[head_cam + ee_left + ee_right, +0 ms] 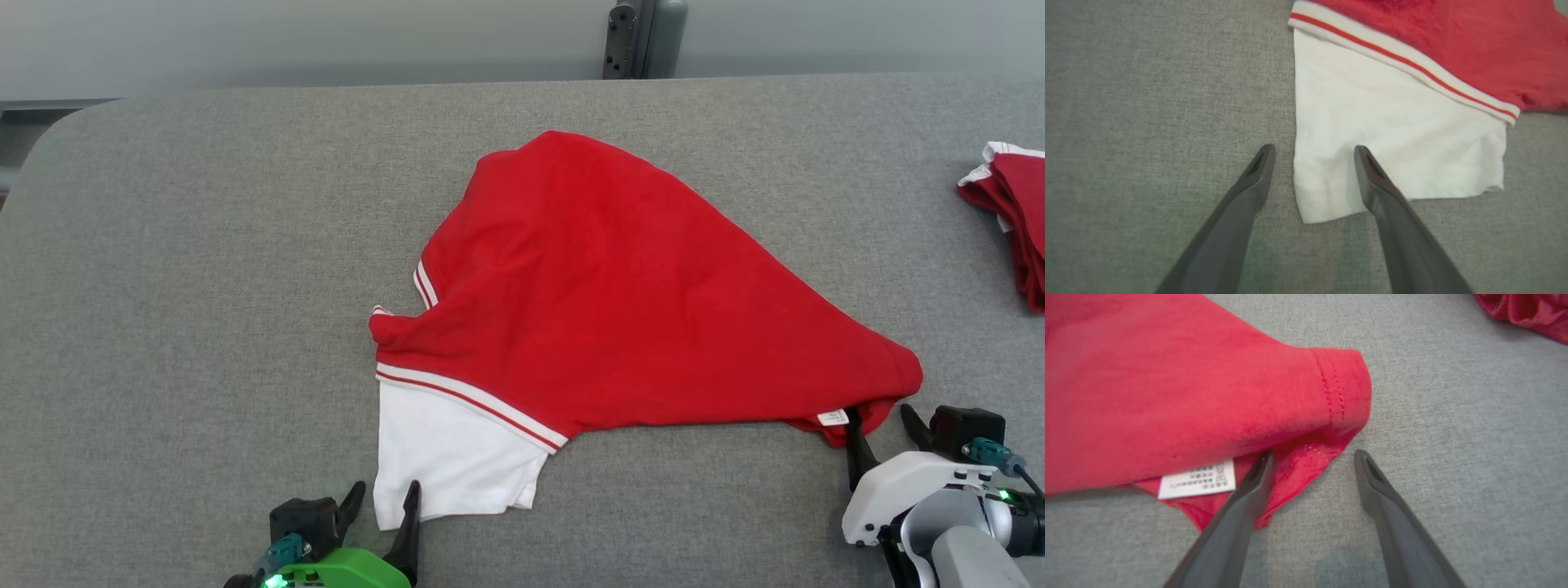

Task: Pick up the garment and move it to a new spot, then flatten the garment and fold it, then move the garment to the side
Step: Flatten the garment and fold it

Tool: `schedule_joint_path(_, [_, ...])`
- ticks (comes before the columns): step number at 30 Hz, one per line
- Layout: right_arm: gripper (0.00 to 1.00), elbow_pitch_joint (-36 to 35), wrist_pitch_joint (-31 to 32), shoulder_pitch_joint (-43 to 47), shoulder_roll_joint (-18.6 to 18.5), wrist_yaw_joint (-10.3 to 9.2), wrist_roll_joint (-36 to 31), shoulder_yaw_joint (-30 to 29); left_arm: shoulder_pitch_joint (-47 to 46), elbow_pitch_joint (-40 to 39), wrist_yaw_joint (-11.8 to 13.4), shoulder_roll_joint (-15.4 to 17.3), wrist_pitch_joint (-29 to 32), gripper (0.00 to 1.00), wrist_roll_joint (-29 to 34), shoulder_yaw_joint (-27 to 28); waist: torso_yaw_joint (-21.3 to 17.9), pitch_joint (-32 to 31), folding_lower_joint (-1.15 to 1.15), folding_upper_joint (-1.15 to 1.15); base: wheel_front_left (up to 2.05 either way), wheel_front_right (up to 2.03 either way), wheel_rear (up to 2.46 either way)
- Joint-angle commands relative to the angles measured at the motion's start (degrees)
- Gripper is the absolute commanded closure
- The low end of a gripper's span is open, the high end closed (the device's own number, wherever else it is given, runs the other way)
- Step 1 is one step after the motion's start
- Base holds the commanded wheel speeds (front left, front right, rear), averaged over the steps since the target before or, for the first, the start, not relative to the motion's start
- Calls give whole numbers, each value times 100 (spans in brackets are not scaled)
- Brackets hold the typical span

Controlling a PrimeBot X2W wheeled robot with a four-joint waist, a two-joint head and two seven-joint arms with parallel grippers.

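Mid-frame the red jersey (pixel 604 302) lies crumpled; my left gripper (pixel 386 490), released, straddles the white sleeve (pixel 1392 134) lower left, my right gripper (pixel 878 412), released, noses the hem corner (pixel 1339 396), perhaps underneath: pinch both deep, lift together.

The red shirt (pixel 620 302) lies crumpled in a loose heap in the middle of the grey tabletop (pixel 188 261), one white sleeve (pixel 445 453) sticking out flat at its near left, a small white label (pixel 833 418) showing near the hem.
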Motion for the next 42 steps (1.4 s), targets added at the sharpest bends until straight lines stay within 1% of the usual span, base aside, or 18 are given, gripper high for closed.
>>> schedule_joint_path(1, [0, 84, 84, 199, 65, 3, 40, 89, -59, 42, 15, 12, 17, 0, -68, -9, -5, 4, 0, 0, 0, 0, 0])
schedule_joint_path(3, [0, 67, 147, 256, 88, 4, 113, 180, -61, 73, -23, 11, 66, 0, -115, -39, -16, 10, 0, 0, 0, 0, 0])
schedule_joint_path(4, [0, 51, 172, 280, 101, 6, 185, 248, -61, 93, -50, 11, 103, 51, -154, -53, -25, 14, 0, 0, 0, 0, 0])
schedule_joint_path(5, [51, 41, 217, 295, 96, 12, 248, 350, -58, 113, -79, 11, 131, 100, -185, -84, -34, 17, 0, 0, 0, 0, 0])
schedule_joint_path(6, [99, -3, 188, 301, 73, 20, 312, 431, -50, 114, -126, 11, 175, 100, -206, -131, -45, 17, 0, 0, 0, 0, 0])
schedule_joint_path(9, [100, -169, 110, 263, -85, 9, 536, 597, -15, -42, -214, 5, 145, 100, -638, -148, -90, -18, 0, 0, 0, 0, 0])
schedule_joint_path(11, [100, -419, 39, 206, -314, 0, 761, 676, -38, -316, -266, 8, 93, 100, -1096, -107, -115, -64, 0, 0, 0, 0, 0])
schedule_joint_path(13, [100, -881, 123, 181, -486, 3, 1249, 986, -119, -740, -310, 13, 70, 100, -1487, -6, -133, -135, 0, 0, 0, 0, 0])
schedule_joint_path(15, [100, -1471, 333, 279, -881, 1, 1806, 1273, -216, -1273, -324, 70, 99, 100, -1716, 149, -144, -214, 0, 0, 0, 0, 0])
schedule_joint_path(17, [100, -2167, 630, 422, -1482, -3, 2353, 1394, -297, -1960, -338, 218, 222, 100, -1917, 326, -161, -299, 0, 0, 0, 0, 0])
schedule_joint_path(18, [100, -2485, 800, 495, -1725, -2, 2615, 1390, -335, -2301, -307, 292, 309, 100, -1974, 425, -170, -347, 0, 0, 0, 0, 0])
schedule_joint_path(22, [100, -3654, 1502, 790, -2566, 0, 3630, 1025, -594, -3594, -88, 621, 735, 100, -2165, 819, -198, -517, 0, 0, 0, 0, 0])
schedule_joint_path(24, [100, -4080, 1823, 927, -2840, 0, 4043, 809, -743, -4000, 68, 673, 953, 100, -2332, 994, -217, -595, 0, 0, 0, 0, 0])
schedule_joint_path(26, [100, -4447, 2071, 1016, -3007, 0, 4370, 634, -900, -4267, 178, 798, 1143, 100, -2358, 1122, -247, -653, 0, 0, 0, 0, 0])
schedule_joint_path(29, [100, -4913, 2267, 1085, -3149, 0, 4733, 391, -1047, -4495, 304, 924, 1370, 100, -2369, 1217, -302, -733, 0, 0, 0, 0, 0])
schedule_joint_path(36, [100, -5511, 2416, 1381, -3296, 0, 5007, 91, -1237, -4925, 471, 997, 1650, 100, -2519, 1288, -375, -780, 0, 0, 0, 0, 0])
schedule_joint_path(39, [100, -5800, 2497, 1485, -3388, 1, 5191, -76, -1421, -5146, 518, 1089, 1825, 100, -2555, 1331, -397, -726, 0, 0, 0, 0, 0])
schedule_joint_path(42, [100, -6062, 2565, 1379, -3576, 0, 5403, -392, -1776, -5344, 564, 1253, 2099, 100, -2618, 1355, -404, -569, 0, 0, 0, 0, 0])
